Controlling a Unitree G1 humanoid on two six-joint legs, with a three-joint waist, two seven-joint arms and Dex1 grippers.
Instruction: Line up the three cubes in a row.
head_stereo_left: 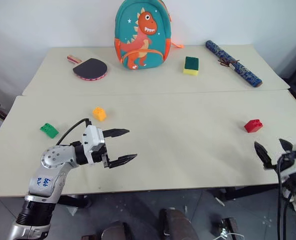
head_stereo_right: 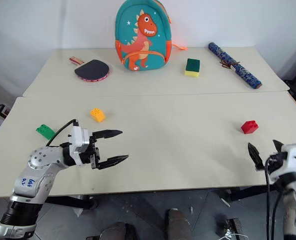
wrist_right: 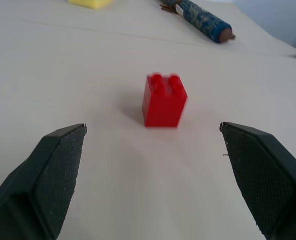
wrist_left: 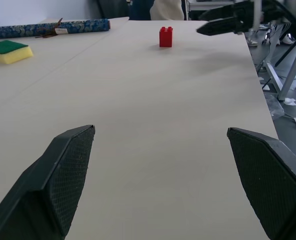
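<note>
Bricks lie scattered on the near table (head_stereo_left: 188, 150): green brick (head_stereo_left: 49, 130) far left, yellow-orange brick (head_stereo_left: 99, 113) just right of it, red brick (head_stereo_left: 253, 125) well apart at the right. Left gripper (head_stereo_left: 122, 146) hovers spread and empty near the yellow-orange one; right gripper (head_stereo_left: 271, 151), fingers wide, faces the red brick.

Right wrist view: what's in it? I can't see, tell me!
A red cube with two studs on top stands on the pale table, ahead of the right pincer, whose two black fingers are wide open. Behind lie a yellow sponge edge and a blue patterned roll.
</note>
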